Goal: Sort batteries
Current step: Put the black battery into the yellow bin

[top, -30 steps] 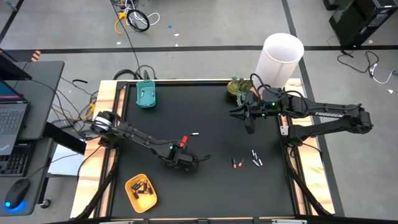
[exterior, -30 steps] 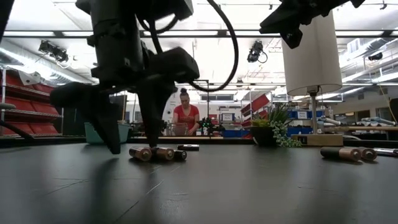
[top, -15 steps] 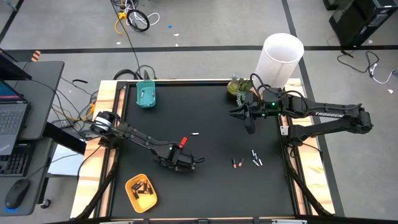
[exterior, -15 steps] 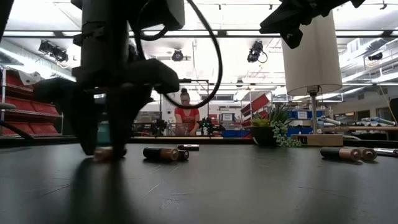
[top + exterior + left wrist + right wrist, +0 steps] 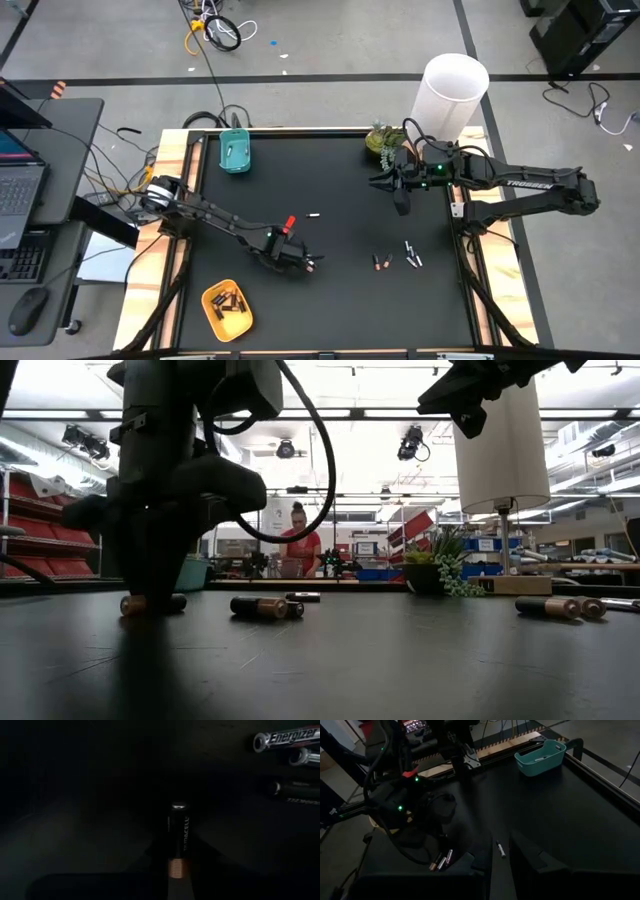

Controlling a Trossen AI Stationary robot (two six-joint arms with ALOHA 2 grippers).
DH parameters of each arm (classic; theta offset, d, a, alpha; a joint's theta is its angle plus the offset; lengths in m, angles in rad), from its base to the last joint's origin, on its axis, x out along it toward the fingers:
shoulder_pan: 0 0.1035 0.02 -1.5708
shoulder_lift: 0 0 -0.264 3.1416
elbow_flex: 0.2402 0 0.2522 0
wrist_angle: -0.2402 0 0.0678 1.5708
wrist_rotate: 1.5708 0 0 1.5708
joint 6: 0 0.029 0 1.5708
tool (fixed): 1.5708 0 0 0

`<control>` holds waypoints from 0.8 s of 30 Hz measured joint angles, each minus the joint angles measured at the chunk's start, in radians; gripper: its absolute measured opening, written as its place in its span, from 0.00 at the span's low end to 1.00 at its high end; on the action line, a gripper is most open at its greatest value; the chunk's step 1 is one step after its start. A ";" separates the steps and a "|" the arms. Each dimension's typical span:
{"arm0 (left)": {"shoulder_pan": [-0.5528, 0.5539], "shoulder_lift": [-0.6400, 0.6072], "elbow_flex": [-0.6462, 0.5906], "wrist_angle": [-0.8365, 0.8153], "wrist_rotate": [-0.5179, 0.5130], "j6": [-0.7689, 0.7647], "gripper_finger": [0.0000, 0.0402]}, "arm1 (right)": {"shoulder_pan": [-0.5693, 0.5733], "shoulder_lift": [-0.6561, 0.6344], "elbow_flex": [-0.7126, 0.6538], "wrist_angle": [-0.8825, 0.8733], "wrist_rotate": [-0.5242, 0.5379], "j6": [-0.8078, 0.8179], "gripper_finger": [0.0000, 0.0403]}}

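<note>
My left gripper (image 5: 289,258) points down at the mat's near-left middle, shut on one dark battery with a copper end (image 5: 178,840), also seen in the low view (image 5: 150,603). One more dark battery and two silvery ones lie beside it on the mat. Other batteries lie loose: a pale one (image 5: 313,214), a dark pair (image 5: 380,262) and pale ones (image 5: 412,255). The yellow tray (image 5: 226,308) holds several dark batteries. The teal tray (image 5: 235,153) stands at the far left. My right gripper (image 5: 400,200) hangs raised at the far right, its fingers (image 5: 530,857) a little apart, holding nothing. My left gripper pinches the dark battery by its long sides (image 5: 178,854) between its two fingers, near the copper end. The fingers come from above, pointing down, and lie across the battery. The battery lies level on the mat, its ends (image 5: 130,604) sticking out on both sides of the fingers.
A tall white cylinder (image 5: 452,95) and a small plant (image 5: 380,138) stand at the mat's far right corner. A raised wooden frame (image 5: 172,250) borders the mat. A person (image 5: 300,545) stands far behind the table.
My left gripper has gone toward the table's left edge, sunk a little, rolled about its own line and shut on one dark battery. That battery has slid along the mat, away from the three others that lay beside it.
</note>
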 joint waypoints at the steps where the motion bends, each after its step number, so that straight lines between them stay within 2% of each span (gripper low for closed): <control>1: 0.003 0.000 0.000 0.003 0.004 0.002 0.13 | 0.000 0.000 0.000 0.000 0.000 0.000 0.13; 4: 0.005 -0.008 0.018 -0.014 0.005 0.024 0.13 | 0.000 0.000 0.000 0.000 0.000 0.000 0.13; 8: 0.003 -0.018 0.074 -0.124 -0.036 0.054 0.13 | 0.000 0.000 0.000 0.000 0.000 0.000 0.13; 17: -0.006 -0.154 0.176 -0.270 -0.115 0.051 0.13 | 0.000 0.000 0.000 0.002 0.000 0.000 0.13; 20: -0.034 -0.219 0.194 -0.285 -0.065 0.048 0.13 | 0.000 0.000 0.000 0.000 0.000 -0.007 0.13; 24: -0.114 -0.286 0.195 -0.279 0.090 -0.030 0.13 | -0.002 0.000 0.000 0.000 0.000 -0.026 0.13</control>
